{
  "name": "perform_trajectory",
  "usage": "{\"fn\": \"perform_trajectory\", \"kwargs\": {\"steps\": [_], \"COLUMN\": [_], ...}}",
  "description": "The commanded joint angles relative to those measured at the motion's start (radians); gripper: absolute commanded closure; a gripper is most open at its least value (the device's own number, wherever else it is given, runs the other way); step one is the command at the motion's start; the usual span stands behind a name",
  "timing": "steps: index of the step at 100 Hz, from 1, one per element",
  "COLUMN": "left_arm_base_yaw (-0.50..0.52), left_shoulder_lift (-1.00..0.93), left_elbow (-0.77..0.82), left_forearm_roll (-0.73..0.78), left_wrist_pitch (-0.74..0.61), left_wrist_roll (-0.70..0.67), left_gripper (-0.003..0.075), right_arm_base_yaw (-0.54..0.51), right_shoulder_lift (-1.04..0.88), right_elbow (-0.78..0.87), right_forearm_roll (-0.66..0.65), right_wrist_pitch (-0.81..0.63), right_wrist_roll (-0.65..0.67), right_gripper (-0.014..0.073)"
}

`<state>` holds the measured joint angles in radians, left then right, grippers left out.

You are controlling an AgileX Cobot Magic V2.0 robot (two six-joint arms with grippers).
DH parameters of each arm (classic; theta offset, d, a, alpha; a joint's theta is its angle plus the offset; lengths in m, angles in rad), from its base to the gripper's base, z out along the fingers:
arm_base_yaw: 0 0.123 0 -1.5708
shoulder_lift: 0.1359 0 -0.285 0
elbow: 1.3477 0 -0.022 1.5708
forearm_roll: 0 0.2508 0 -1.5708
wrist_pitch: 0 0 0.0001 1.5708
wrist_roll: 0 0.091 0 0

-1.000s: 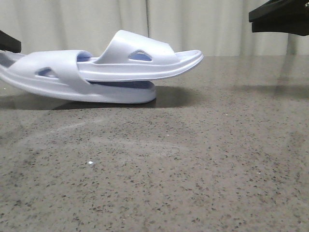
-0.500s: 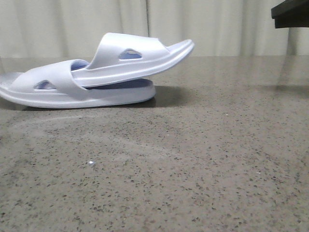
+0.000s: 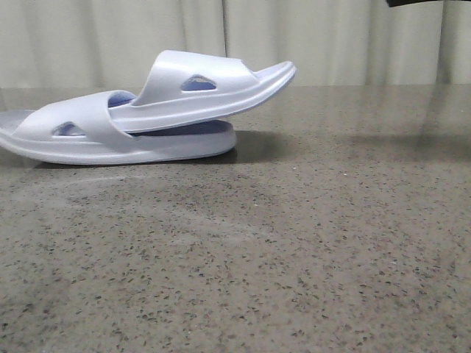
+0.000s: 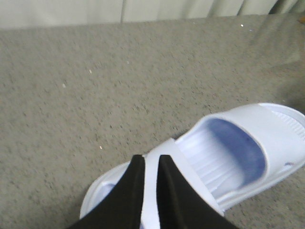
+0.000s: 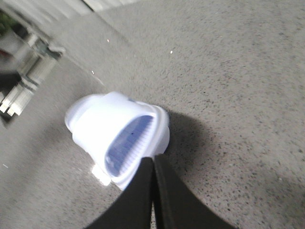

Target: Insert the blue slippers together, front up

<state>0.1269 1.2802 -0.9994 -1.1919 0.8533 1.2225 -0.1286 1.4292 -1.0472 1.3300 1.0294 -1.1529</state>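
R pincer (image 5: 153,164) rose since prev; blue slippers (image 3: 147,110) nested, unmarked.

The grey speckled table (image 3: 294,250) carries the blue slippers (image 3: 147,118) at ten o'clock (one nested inside the other).

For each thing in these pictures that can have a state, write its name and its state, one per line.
Upper slipper: tucked under the lower one's strap, toe tilted up, resting free.
Lower slipper: flat on the table, sole down.
Left gripper: nearly shut, empty, above the slippers.
Right gripper: shut, empty, above the table to the right of the slippers.
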Motion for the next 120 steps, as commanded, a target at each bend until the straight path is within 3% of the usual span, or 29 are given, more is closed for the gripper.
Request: {"fn": "perform_trajectory", "kwargs": {"steps": [1,9,25,52,74,98,120], "left_arm_base_yaw": [-0.097,-0.174,-0.268,-0.268,-0.268,-0.268,-0.268], "left_shoulder_lift": [-0.105,-0.157,-0.247,-0.363,-0.524,-0.674,-0.728], "left_elbow": [-0.015,0.009,0.077,0.277,0.459,0.616,0.668], "left_forearm_roll": [-0.017,0.005,0.091,0.000,-0.306,-0.378,-0.387], "left_wrist_pitch": [-0.197,-0.336,-0.491,-0.568,-0.607,-0.607,-0.607], "left_wrist_roll": [-0.020,-0.022,-0.024,0.016,0.271,0.281,0.281], "left_gripper": [0.0705,0.0705,0.0705,0.0704,0.0705,0.0705,0.0705], "right_arm_base_yaw": [0.098,0.194,0.311,0.335,0.335,0.335,0.335], "right_shoulder_lift": [-0.087,-0.136,-0.241,-0.466,-0.666,-0.883,-0.934], "right_elbow": [-0.019,-0.001,0.108,0.385,0.616,0.774,0.817], "right_forearm_roll": [-0.016,-0.049,-0.051,-0.051,-0.051,-0.007,0.003], "right_wrist_pitch": [-0.127,-0.265,-0.544,-0.817,-0.881,-0.863,-0.843], "right_wrist_roll": [0.004,0.014,0.014,0.014,0.014,0.014,0.014], "right_gripper": [0.0671,0.0671,0.0671,0.0671,0.0671,0.0672,0.0672]}}
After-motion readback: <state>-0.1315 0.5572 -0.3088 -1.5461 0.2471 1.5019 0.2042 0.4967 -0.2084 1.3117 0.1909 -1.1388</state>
